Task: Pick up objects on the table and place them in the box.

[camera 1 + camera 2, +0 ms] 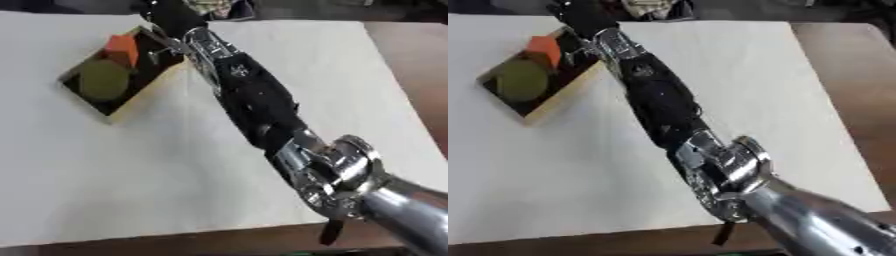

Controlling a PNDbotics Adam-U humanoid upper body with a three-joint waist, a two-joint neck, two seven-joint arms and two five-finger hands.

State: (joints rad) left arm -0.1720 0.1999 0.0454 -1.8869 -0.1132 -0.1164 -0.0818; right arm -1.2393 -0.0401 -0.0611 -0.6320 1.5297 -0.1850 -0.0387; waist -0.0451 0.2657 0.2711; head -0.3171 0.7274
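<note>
A shallow box point(133, 102) with a dark inside and a pale wooden wall lies askew at the table's far left. Inside it rest an olive-green round object point(102, 80) and, beyond that, an orange object point(122, 47). My right arm runs from the lower right corner up across the table. Its black right hand point(171, 17) is at the box's far right corner, beside the orange object. It is clear of the box, open and empty. My left hand shows in neither view.
The white table cover point(131, 180) spreads below and to the right of the box. Its front edge runs along the bottom, and brown wooden table shows past its right edge. Dark clutter point(654, 7) sits beyond the far edge.
</note>
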